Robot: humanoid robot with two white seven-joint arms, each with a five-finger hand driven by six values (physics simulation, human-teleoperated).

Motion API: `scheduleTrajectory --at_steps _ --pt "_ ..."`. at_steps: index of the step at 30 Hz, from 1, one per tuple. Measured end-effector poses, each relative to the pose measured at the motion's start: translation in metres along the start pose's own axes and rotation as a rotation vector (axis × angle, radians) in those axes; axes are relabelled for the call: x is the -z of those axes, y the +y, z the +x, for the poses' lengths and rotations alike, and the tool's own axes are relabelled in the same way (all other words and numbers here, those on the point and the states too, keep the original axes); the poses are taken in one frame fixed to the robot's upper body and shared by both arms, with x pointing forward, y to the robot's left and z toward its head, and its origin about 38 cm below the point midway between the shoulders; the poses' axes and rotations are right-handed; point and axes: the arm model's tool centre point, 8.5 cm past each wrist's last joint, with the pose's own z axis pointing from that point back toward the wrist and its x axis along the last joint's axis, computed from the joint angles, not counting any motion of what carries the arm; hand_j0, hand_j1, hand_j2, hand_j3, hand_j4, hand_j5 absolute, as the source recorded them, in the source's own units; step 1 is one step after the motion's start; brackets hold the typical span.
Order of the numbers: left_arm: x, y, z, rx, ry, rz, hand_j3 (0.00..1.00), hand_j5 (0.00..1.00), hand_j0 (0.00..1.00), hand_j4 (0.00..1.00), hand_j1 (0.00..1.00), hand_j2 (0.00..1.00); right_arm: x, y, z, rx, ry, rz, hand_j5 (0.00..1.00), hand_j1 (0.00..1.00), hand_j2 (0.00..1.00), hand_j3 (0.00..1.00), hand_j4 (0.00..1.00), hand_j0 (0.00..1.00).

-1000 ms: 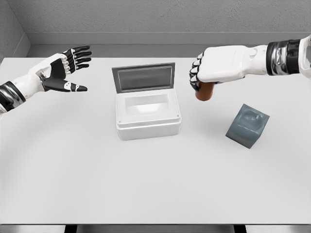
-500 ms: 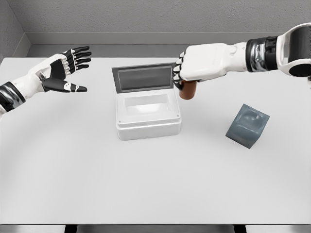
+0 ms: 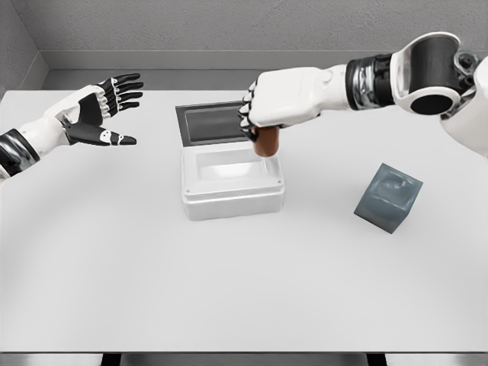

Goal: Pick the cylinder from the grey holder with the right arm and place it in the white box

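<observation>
Right hand (image 3: pixel 263 107), fingers clamped on the brown cylinder (image 3: pixel 266 142), holds it over the right rear rim of the white box (image 3: pixel 232 183) near the counter's middle; released here, it could strike that rim and fall outside.

The brown cylinder (image 3: pixel 266 142) hangs upright in the fist of the right hand (image 3: pixel 284 97), its lower end over the far right corner of the white box (image 3: pixel 232 184). The box sits open at the table's middle, its grey-lined lid standing up along the far side. The grey holder (image 3: pixel 388 197), a tilted cube, rests well to the right, nearer than the box.
</observation>
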Motion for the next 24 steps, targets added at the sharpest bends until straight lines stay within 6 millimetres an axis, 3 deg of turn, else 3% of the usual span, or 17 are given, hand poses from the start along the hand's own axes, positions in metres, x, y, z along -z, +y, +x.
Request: scheduleTrajectory --at_steps 10,20,22,23,24 --pt "-0.001 0.001 0.0 0.001 0.001 0.002 1.0 1.0 1.0 1.0 1.0 1.0 0.025 0.004 0.0 0.023 -0.028 0.017 0.48 0.48 0.48 0.48 0.48 0.48" --pt "-0.001 0.0 0.0 0.001 0.0 0.001 1.0 1.0 1.0 1.0 1.0 1.0 0.032 0.013 -0.011 0.058 -0.005 0.038 0.48 0.48 0.48 0.48 0.48 0.48" --pt "-0.001 0.0 0.0 0.001 0.0 0.001 1.0 1.0 1.0 1.0 1.0 1.0 0.032 0.014 -0.012 0.061 -0.003 0.04 0.53 0.53 0.53 0.53 0.53 0.53" --pt "-0.001 0.0 0.0 0.001 0.0 0.001 1.0 1.0 1.0 1.0 1.0 1.0 0.032 0.014 -0.012 0.061 -0.003 0.039 0.64 0.64 0.64 0.64 0.64 0.64" --pt "-0.001 0.0 0.0 0.001 0.0 0.0 1.0 1.0 1.0 1.0 1.0 1.0 0.033 0.014 -0.011 0.061 -0.004 0.039 0.83 0.83 0.83 0.83 0.83 0.83"
